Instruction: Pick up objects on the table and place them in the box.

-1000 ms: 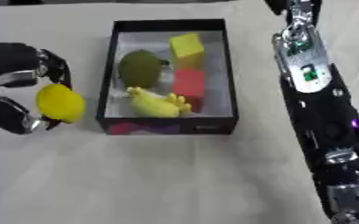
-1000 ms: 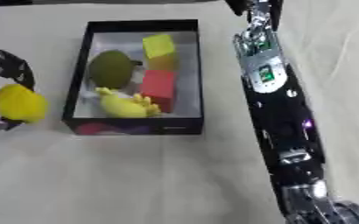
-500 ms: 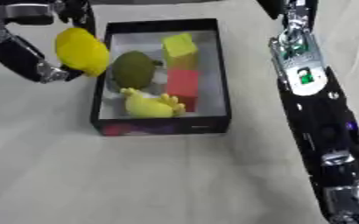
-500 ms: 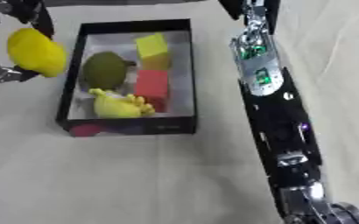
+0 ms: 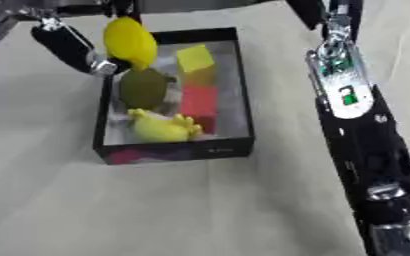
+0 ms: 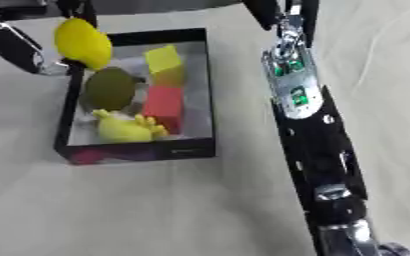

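Note:
My left hand (image 5: 65, 42) is at the upper left, its fingers curled round a yellow lemon-shaped object (image 5: 130, 42). It holds the object above the far left corner of the black box (image 5: 178, 150). Inside the box lie a yellow block (image 5: 195, 59), a red block (image 5: 200, 100), a dark olive round object (image 5: 145, 87) and a yellow toy (image 5: 160, 127). My right arm (image 5: 348, 100) runs down the right side, beside the box and apart from it. The right hand (image 6: 348, 239) is at the upper right.
A pale cloth (image 5: 156, 205) covers the table in front of the box and on both sides of it. The right arm fills the strip to the right of the box.
The left hand has moved the yellow object from above the cloth left of the box and carried it up and right, over the box's far left corner. The right arm stays put.

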